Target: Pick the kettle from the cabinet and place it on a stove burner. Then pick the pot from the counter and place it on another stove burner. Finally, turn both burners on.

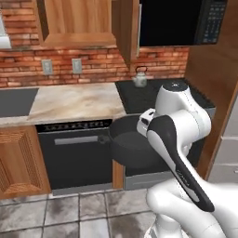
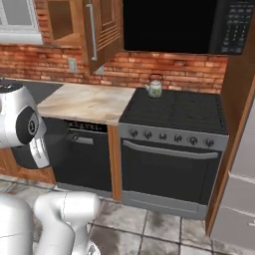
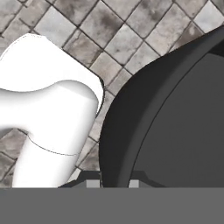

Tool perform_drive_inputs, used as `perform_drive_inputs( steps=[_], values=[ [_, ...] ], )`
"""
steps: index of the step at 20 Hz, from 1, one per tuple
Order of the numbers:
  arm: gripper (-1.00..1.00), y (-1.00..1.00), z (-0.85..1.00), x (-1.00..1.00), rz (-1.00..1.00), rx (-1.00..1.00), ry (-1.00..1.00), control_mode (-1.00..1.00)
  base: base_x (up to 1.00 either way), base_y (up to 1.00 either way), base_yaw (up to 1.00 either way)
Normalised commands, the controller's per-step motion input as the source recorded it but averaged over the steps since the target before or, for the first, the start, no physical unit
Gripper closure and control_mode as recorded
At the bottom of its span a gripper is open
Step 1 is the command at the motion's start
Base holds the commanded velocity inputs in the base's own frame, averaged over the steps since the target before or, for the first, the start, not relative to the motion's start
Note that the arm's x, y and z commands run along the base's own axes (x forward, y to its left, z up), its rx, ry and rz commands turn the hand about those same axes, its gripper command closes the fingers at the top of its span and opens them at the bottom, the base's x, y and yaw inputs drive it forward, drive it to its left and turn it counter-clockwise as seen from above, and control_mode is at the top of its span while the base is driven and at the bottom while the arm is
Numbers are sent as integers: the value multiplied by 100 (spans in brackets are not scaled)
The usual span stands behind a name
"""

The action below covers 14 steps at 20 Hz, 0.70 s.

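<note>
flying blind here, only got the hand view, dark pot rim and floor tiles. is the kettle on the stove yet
Observer: Yes, the kettle stands on a back burner of the cooktop, on its left side.
Operator: where is the pot then
Observer: The pot is off the counter, held in the air in front of the dishwasher.
Operator: cabinet shut?
Observer: No, the cabinet door stands open.

A black microwave (image 2: 179,25) hangs above the stove. A black dishwasher (image 1: 76,153) sits under brick backsplash (image 1: 28,69) outlets (image 1: 76,65).
</note>
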Motion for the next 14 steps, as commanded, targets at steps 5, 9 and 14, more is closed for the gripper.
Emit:
perform_drive_inputs(
  steps=[5, 9, 14],
  values=[
    [100, 0, 0, 0, 0, 0, 0, 100, -18, -92, 36],
    [100, 0, 0, 0, 0, 0, 0, 100, -20, -88, 35],
    [100, 0, 0, 0, 0, 0, 0, 100, -13, -85, 30]
  ],
)
